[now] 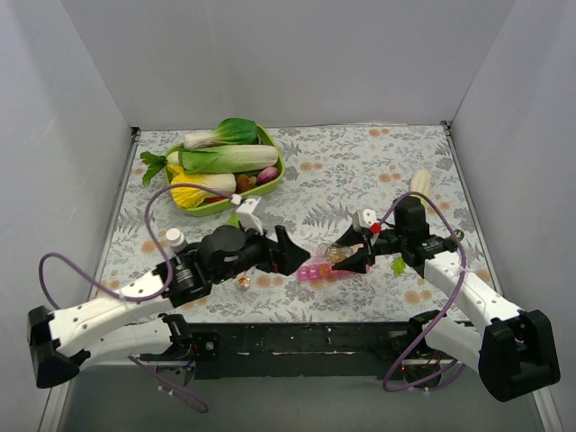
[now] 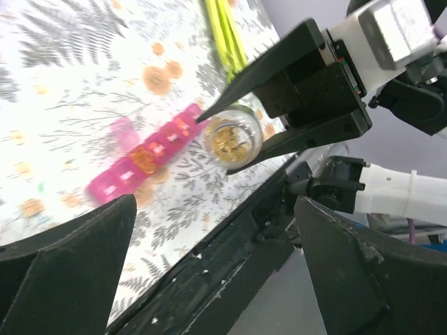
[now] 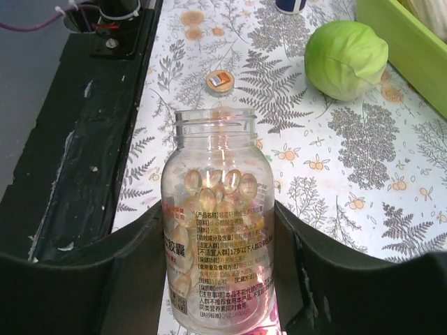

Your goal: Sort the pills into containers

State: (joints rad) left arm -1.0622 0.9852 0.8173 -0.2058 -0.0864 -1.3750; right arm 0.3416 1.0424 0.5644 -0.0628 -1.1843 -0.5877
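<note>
A clear bottle (image 3: 216, 237) holding amber pills (image 3: 216, 185) lies tipped between the jaws of my right gripper (image 3: 218, 234), which is shut on it. Its open mouth (image 2: 232, 139) points toward the left arm, just above the left part of the pink containers strip (image 2: 147, 160). One cell (image 2: 143, 159) shows orange inside. In the top view the strip (image 1: 322, 273) lies near the table's front edge under the right gripper (image 1: 349, 259). My left gripper (image 1: 301, 255) hovers just left of the strip, jaws wide open with nothing between them (image 2: 216, 279).
A small bottle cap (image 1: 243, 282) lies left of the strip. A white bottle (image 1: 175, 238) stands at the left. The green bowl (image 1: 274, 175) of vegetables sits at the back left, and a green ball (image 3: 346, 52) lies near it. The black front rail (image 1: 297, 337) runs along the table's near edge.
</note>
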